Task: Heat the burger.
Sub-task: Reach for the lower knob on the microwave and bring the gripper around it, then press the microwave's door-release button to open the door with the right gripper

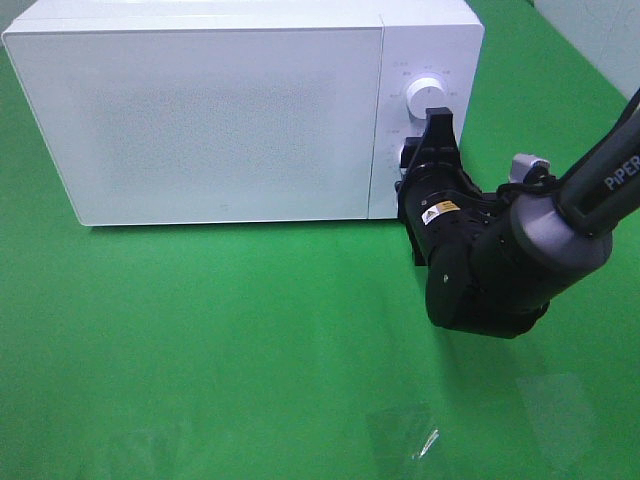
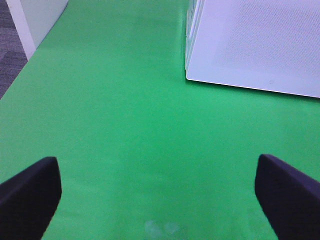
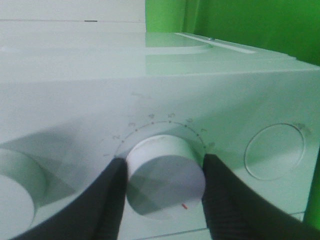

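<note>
I grip the white round plastic knob [image 3: 165,172] between my right jaws; left jaws stand open, empty. The white microwave [image 1: 200,110] is shut, burger unseen; turning the dial remains, I judge.

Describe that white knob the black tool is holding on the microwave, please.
The knob is a round, smooth white dial, plastic by its look, standing out from the microwave's control panel, below another dial in the high view. Faint ticks and numbers arc around it, and a small red mark sits on its face near the rim. The right tool's black fingers clamp it from opposite sides.
</note>
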Tool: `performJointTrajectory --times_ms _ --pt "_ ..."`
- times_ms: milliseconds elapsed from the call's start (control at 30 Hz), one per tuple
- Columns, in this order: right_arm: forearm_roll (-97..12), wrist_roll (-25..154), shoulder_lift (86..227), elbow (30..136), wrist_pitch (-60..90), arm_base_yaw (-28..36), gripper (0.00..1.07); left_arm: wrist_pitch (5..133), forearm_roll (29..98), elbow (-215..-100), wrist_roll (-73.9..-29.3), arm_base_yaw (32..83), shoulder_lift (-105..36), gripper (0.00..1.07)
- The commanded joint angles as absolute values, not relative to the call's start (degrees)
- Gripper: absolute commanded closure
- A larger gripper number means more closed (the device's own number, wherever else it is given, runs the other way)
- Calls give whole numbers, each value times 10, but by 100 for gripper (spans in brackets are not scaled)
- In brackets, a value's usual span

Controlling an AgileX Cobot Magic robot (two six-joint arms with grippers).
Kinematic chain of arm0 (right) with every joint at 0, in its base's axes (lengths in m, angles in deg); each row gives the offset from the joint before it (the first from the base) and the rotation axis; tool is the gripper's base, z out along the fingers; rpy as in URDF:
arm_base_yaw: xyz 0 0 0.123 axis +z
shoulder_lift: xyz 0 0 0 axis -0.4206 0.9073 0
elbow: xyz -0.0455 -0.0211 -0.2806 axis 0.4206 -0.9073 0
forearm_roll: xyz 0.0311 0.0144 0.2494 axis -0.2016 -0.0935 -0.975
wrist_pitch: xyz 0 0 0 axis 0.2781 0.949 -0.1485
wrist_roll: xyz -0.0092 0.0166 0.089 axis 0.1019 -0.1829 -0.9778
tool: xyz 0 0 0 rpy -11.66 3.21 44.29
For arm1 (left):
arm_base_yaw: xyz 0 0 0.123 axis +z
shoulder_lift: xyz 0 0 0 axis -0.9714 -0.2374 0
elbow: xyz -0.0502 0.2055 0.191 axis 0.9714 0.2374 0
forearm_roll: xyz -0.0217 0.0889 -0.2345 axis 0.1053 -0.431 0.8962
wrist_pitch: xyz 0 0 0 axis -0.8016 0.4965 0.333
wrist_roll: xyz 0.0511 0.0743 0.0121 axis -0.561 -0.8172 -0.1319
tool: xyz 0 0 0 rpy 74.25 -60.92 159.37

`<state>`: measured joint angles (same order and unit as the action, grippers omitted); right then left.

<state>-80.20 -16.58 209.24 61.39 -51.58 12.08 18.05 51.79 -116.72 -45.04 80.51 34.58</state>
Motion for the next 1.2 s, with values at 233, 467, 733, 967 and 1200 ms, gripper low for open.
performJointTrajectory --times_ms 233,467,733,967,1200 --pt "-753 -173 2090 633 -624 118 107 190 521 -1167 -450 806 355 6" --pt "-770 -169 2090 633 -624 118 98 190 521 -1167 -450 806 355 6" --pt "-773 -160 2090 633 -624 118 74 190 521 -1167 -450 806 355 6" --pt "-795 -122 2082 623 -624 118 47 190 521 -1167 -450 806 355 6" --pt "-791 -105 2081 620 -618 120 40 190 521 -1167 -450 806 355 6"
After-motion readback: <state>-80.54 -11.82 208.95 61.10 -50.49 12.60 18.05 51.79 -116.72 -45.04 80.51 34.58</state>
